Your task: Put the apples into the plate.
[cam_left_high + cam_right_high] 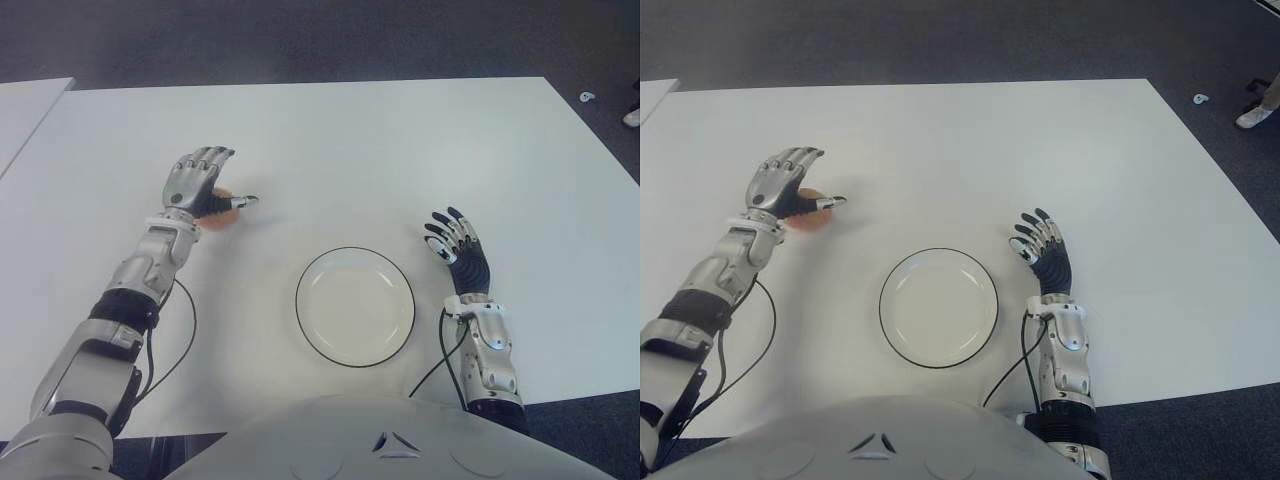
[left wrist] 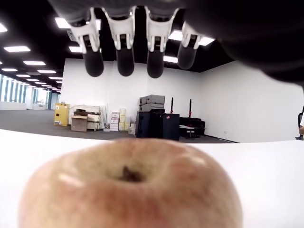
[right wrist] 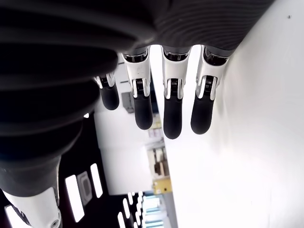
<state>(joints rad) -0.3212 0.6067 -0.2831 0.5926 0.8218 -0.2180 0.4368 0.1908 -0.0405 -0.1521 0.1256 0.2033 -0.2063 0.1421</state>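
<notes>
White table [image 1: 330,140]: empty plate [image 1: 355,305] lower centre; left hand [image 1: 200,178] at centre-left, fingers arched unclosed over apple [image 1: 224,212]; right hand [image 1: 455,243] right of plate, fingers extended, holding nothing.

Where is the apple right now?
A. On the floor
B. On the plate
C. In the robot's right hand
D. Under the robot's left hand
D: the apple sits on the table under the left hand, whose fingers arch over it without closing; the plate holds nothing.
</notes>
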